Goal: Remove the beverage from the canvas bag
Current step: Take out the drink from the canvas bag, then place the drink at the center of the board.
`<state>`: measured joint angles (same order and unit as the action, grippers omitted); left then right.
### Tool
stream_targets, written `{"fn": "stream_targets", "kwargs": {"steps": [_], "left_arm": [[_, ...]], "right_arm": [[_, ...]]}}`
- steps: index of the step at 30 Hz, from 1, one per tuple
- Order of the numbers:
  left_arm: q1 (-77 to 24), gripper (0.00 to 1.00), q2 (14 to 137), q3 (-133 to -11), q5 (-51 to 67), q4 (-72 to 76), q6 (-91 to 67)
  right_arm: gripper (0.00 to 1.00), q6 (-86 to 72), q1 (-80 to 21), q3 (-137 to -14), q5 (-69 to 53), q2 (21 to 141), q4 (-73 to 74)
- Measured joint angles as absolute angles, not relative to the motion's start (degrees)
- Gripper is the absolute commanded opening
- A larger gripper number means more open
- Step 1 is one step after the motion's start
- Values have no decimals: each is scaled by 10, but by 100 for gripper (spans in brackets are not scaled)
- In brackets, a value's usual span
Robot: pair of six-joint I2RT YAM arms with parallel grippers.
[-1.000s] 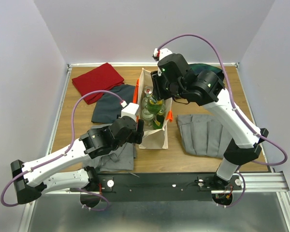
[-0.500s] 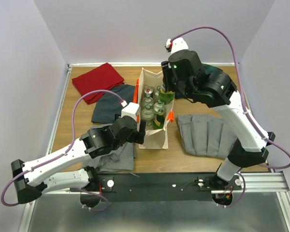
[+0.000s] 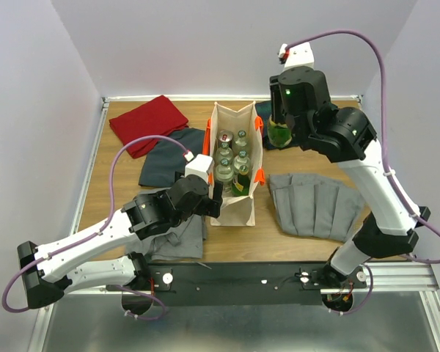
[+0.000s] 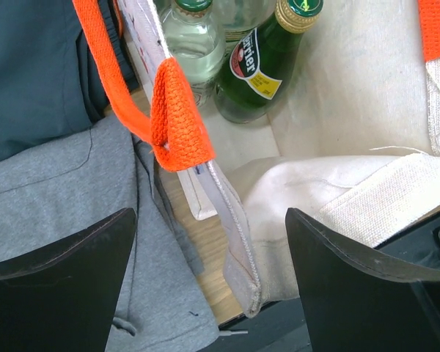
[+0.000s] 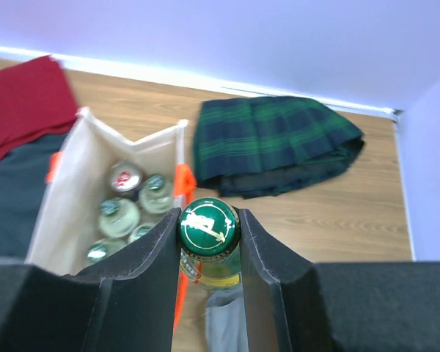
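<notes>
gripping green bottle (image 5: 208,246) by neck, right fingers (image 5: 150,253) closed.

A green glass bottle (image 3: 280,132) hangs upright in the air, right of an open beige canvas bag (image 3: 235,209) with orange handles, standing upright, other bottles inside

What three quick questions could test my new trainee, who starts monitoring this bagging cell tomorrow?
1. True or false: the right gripper is shut on a green bottle.
2. Where does that bottle hang: A inside the canvas bag, B outside it?
3. Which gripper straddles the bag's near edge, open?

Key
1. True.
2. B.
3. The left gripper.
</notes>
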<state>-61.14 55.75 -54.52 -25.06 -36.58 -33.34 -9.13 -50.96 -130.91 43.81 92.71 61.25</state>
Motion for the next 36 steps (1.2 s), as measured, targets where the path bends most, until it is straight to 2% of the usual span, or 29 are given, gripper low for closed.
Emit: {"fn": "stream_targets", "kwargs": {"steps": [10, 23, 36], "left_arm": [[-611, 93, 556, -545, -250, -361, -334], [-611, 93, 556, -545, -250, -357, -334], [-611, 93, 555, -545, -250, -353, -340]], "right_arm": [[1, -92, -353, -1166, 401, 879, 575], [1, -108, -211, -1053, 216, 884, 509], [1, -126, -194, -809, 180, 862, 313]]}}
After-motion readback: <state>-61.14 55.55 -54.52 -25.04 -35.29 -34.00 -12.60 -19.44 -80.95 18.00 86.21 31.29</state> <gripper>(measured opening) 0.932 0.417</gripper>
